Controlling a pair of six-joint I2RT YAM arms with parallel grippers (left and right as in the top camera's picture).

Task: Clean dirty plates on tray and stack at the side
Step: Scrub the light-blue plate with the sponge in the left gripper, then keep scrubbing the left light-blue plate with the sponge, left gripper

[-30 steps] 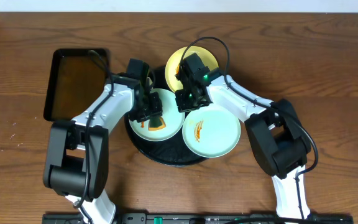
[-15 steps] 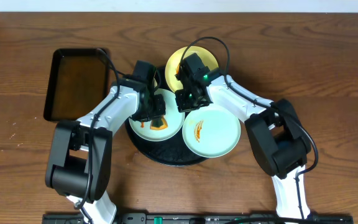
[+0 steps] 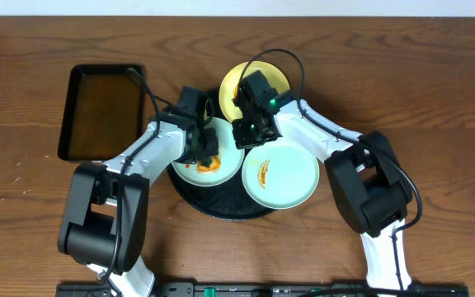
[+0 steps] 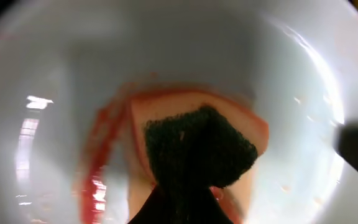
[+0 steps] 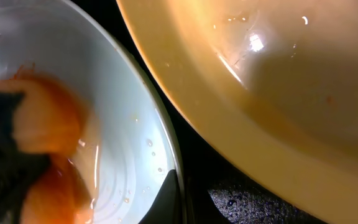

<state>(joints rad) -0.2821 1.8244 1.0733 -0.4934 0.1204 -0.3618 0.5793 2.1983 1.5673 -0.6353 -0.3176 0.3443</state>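
One change: the green-topped orange sponge (image 4: 197, 149) has just been clamped by the left gripper (image 3: 205, 153) on the smeared mint-blue round plate (image 3: 229, 162), so scrubbing can be started; the right gripper (image 3: 244, 137) is closed.

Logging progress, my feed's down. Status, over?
Left gripper shut on sponge, on left mint plate. Right gripper shut at that plate's rim. Yellow plate, second mint plate smeared, on tray. Nothing blocking.
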